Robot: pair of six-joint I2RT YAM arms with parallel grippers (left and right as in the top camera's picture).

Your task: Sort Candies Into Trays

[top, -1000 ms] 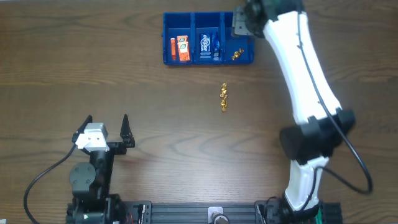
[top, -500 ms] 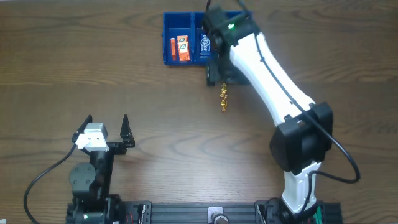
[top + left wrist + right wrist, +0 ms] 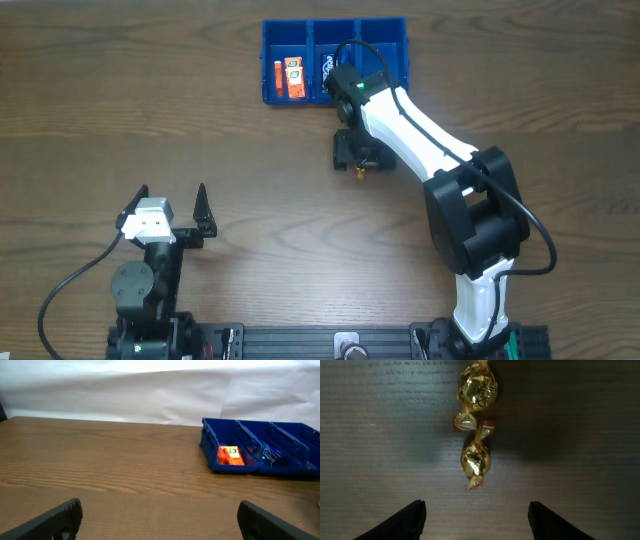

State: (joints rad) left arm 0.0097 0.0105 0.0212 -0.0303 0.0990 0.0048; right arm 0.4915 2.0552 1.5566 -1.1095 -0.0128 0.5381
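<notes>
The right pincer (image 3: 476,510), spread wide above two gold candies (image 3: 476,462) lying end to end, might catch both or knock one away.

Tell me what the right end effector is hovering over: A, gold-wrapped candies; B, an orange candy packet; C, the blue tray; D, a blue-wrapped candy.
A: the right wrist view shows two gold-wrapped candies on the wooden table just ahead of the right end effector, fingers open.

Near its base, left gripper (image 3: 172,190) level with fingers wide apart, right gripper (image 3: 477,512) far forward, pointing down, fingers spread
</notes>
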